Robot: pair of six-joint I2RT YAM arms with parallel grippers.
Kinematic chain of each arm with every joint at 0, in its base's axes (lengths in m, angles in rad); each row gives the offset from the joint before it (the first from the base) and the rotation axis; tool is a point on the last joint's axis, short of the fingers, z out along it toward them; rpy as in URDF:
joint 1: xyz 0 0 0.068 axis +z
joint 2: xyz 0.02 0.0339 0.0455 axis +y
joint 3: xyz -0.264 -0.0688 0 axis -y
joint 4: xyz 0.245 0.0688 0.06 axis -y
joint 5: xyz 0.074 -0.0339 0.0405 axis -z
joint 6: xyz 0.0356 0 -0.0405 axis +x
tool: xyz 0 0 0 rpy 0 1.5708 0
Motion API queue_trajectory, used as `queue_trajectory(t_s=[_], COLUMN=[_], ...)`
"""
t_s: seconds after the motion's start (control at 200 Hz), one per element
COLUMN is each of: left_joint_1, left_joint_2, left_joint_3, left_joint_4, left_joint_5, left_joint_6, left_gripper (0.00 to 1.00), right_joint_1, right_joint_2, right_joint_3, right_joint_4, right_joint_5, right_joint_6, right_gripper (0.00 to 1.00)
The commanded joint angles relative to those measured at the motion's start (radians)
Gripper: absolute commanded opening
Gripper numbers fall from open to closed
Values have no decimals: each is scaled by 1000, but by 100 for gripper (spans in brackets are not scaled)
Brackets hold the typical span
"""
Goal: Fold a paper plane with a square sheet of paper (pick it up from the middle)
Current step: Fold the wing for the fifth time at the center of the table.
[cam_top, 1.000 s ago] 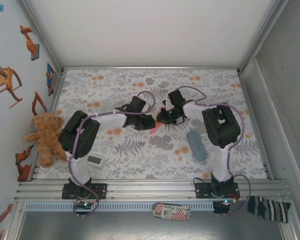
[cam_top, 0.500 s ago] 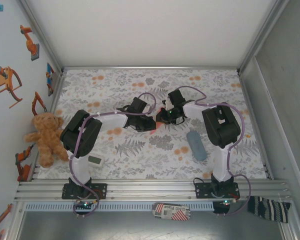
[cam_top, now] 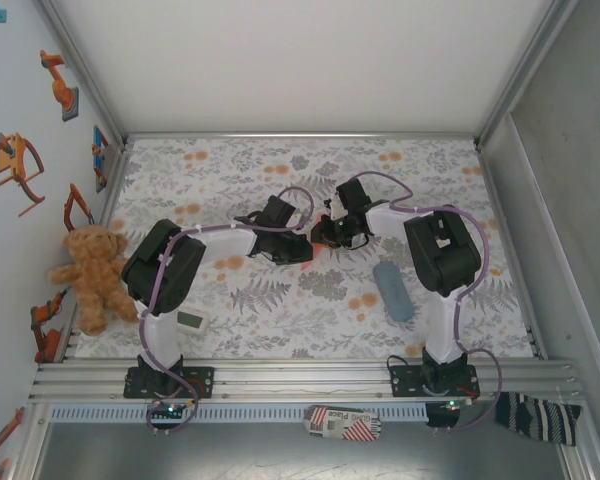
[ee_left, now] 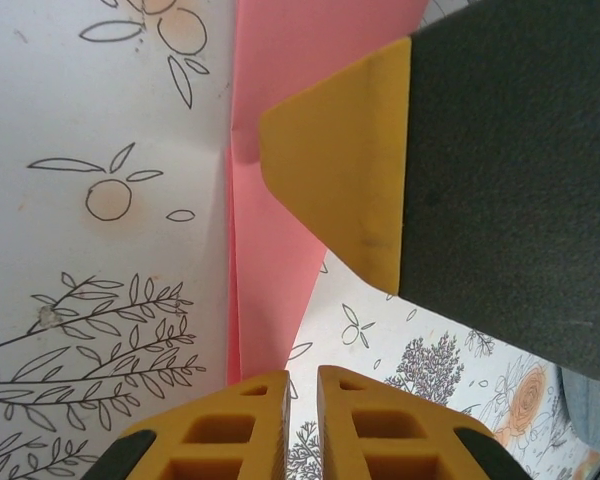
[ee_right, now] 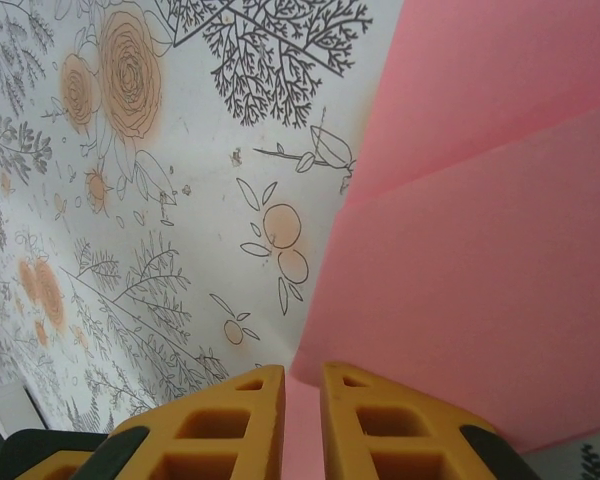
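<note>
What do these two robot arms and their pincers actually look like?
The left arm and right arm are both white tubes joined by chunky black housings, with purple cables looping alongside. The left pincer and right pincer each have two orange-yellow fingers moulded with square cut-outs.

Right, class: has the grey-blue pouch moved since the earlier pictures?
No. In the top view the grey-blue pouch lies in the same spot as before, just right of the orange flower print.

A teddy bear (cam_top: 90, 275) was propped beside the floral cloth (cam_top: 230, 160); a grey-blue pouch (cam_top: 392, 290) was laid on it.
</note>
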Motion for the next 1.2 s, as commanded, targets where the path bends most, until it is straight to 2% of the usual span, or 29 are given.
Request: queue_trajectory(t_s=[0.0,1.192], left_joint_1=[-7,-16], left_joint_2=[22,24], left_joint_3=[-10,-37], left_joint_4=[-3,-26], left_joint_5=[13,-7], left_joint_6=[-16,-15], left_gripper=[16,15], right_joint_1=[-9,-12], right_joint_2=[-36,32], right_joint_3=[-13,-17], right_joint_4=[20,-28], right_joint_5=[-15,26], right_joint_6=[11,8], right_gripper=[17,16])
